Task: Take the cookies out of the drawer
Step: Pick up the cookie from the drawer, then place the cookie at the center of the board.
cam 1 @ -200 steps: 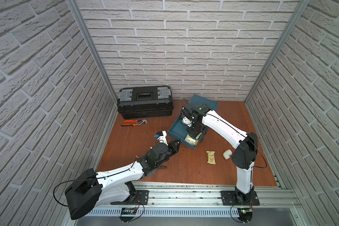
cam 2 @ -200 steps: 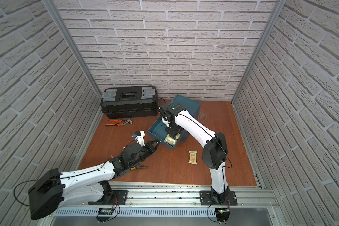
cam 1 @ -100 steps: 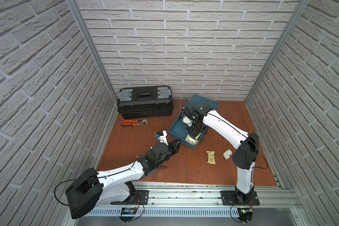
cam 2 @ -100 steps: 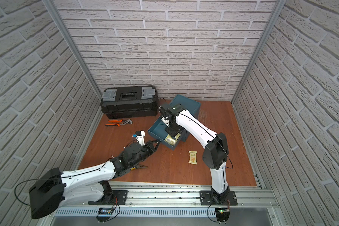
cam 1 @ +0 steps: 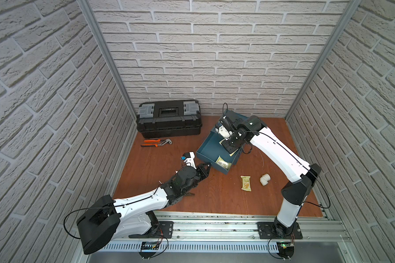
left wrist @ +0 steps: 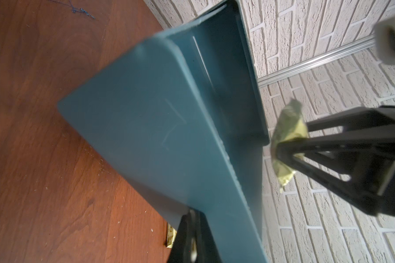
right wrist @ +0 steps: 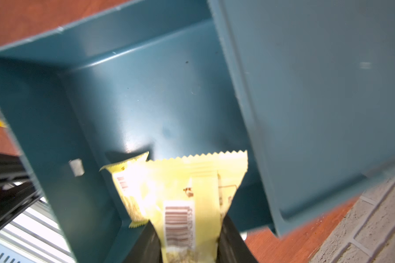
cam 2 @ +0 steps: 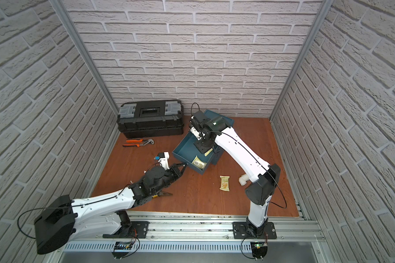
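Observation:
The teal drawer (cam 1: 209, 149) (cam 2: 184, 148) stands pulled out of its cabinet (cam 1: 237, 117). My right gripper (cam 1: 230, 149) (cam 2: 203, 148) (right wrist: 189, 247) hangs over the drawer, shut on a cream cookie packet (right wrist: 192, 205) (left wrist: 287, 123) that is lifted off the drawer floor. Another cream cookie packet (cam 1: 223, 162) (cam 2: 198, 162) (right wrist: 128, 189) lies inside by the front wall. A third (cam 1: 246, 183) (cam 2: 224, 182) rests on the table. My left gripper (cam 1: 207, 169) (cam 2: 181, 167) (left wrist: 192, 239) is shut at the drawer's front face (left wrist: 146, 125); what it pinches is hidden.
A white pipe elbow (cam 1: 265, 179) (cam 2: 243, 180) lies right of the loose packet. A black toolbox (cam 1: 169, 119) stands against the back wall, with orange-handled pliers (cam 1: 156, 142) in front of it. Brick walls close in three sides.
My right gripper has closed on the cream packet and raised it above the drawer's rim. The left arm has not moved.

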Robot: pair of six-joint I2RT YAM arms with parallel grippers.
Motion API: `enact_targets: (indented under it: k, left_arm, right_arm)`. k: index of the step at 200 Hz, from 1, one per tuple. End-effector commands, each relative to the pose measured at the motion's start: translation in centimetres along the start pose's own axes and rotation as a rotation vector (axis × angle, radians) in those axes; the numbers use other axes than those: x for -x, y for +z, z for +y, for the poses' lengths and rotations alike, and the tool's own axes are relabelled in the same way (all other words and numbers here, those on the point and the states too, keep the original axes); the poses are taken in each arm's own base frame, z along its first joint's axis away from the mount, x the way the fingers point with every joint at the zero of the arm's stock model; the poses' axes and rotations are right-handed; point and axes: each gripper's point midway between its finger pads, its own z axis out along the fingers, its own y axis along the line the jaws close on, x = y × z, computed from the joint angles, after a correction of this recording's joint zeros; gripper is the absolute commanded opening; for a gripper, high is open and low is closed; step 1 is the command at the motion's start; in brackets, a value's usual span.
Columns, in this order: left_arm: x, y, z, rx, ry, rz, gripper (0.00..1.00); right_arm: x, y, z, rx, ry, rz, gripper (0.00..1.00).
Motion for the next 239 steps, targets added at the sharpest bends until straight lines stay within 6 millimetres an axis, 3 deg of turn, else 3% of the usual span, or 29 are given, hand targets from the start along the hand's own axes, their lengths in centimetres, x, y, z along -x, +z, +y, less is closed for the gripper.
enact_targets:
  k: [1, 29, 57, 77, 99, 120, 184, 239]
  left_arm:
    - [0.3, 0.3, -0.3, 0.004, 0.016, -0.006, 0.0]
    - [0.4, 0.4, -0.4, 0.003, 0.017, 0.0, 0.0]
    - [0.5, 0.5, -0.5, 0.0, 0.017, 0.0, 0.0]
    - [0.5, 0.5, -0.4, -0.001, 0.017, 0.002, 0.0]
    - [0.6, 0.6, -0.5, -0.002, 0.017, 0.001, 0.0]
    - [0.5, 0.6, -0.5, -0.001, 0.015, 0.003, 0.0]
    - [0.4, 0.7, -0.5, -0.001, 0.016, 0.01, 0.0]
    - [0.4, 0.5, -0.5, 0.0, 0.016, 0.012, 0.0]
  right_arm:
    - [-1.0, -3.2, -1.3, -0.046, 0.07, -0.074, 0.34]
    - [-3.6, -4.6, -3.0, -0.081, 0.166, -0.116, 0.34]
    - [-7.2, -3.9, -4.6, -0.09, 0.31, -0.125, 0.34]
    - [-10.5, -1.2, -5.3, -0.093, 0.413, -0.08, 0.34]
    - [-14.3, 3.2, -5.0, -0.086, 0.504, 0.001, 0.32]
    - [-16.7, 6.6, -4.7, -0.083, 0.583, 0.05, 0.32]
    - [-20.5, 14.6, -4.3, -0.052, 0.743, 0.199, 0.31]
    - [-22.4, 17.5, -4.3, -0.073, 0.788, 0.28, 0.35]
